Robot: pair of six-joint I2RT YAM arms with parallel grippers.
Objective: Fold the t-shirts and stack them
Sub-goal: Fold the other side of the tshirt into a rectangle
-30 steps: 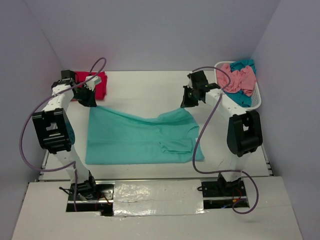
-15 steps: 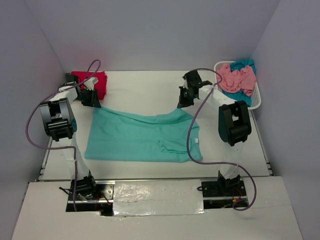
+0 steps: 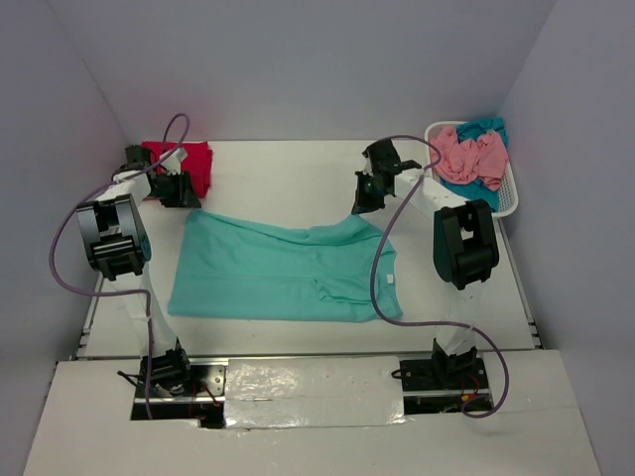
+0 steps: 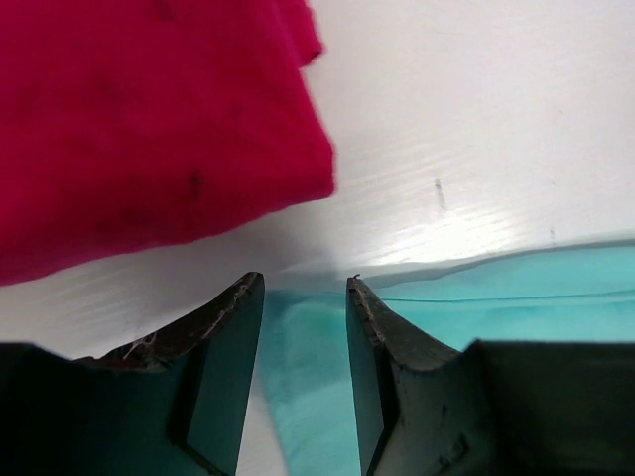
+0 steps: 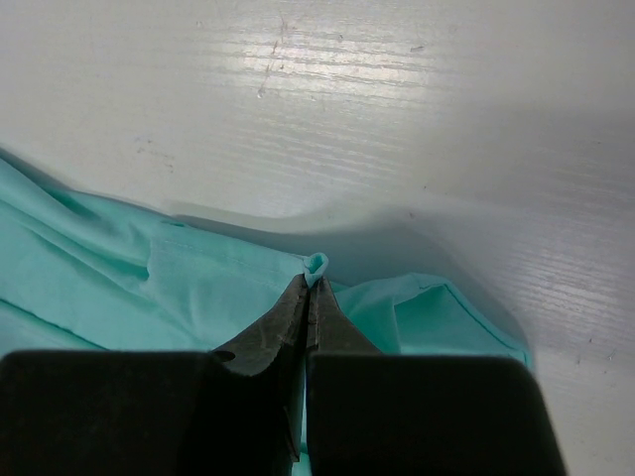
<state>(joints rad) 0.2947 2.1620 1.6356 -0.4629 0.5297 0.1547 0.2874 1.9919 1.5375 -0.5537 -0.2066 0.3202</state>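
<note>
Matt mint cloth shirt (image 3: 278, 273), glossy white table (image 3: 288, 174)

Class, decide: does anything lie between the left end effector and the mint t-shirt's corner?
Nothing visible does. The left end effector hangs open directly over a corner of the mint t-shirt; the red t-shirt lies off to the side, beyond it.

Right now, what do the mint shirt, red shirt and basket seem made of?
The mint shirt looks like thin, soft matte cloth, likely jersey knit: it creases and bunches into a small fold in the right gripper. The red shirt is matte cloth too, seemingly thicker, with soft rounded edges. The basket is probably rigid white plastic, judging by its open lattice wall.
</note>
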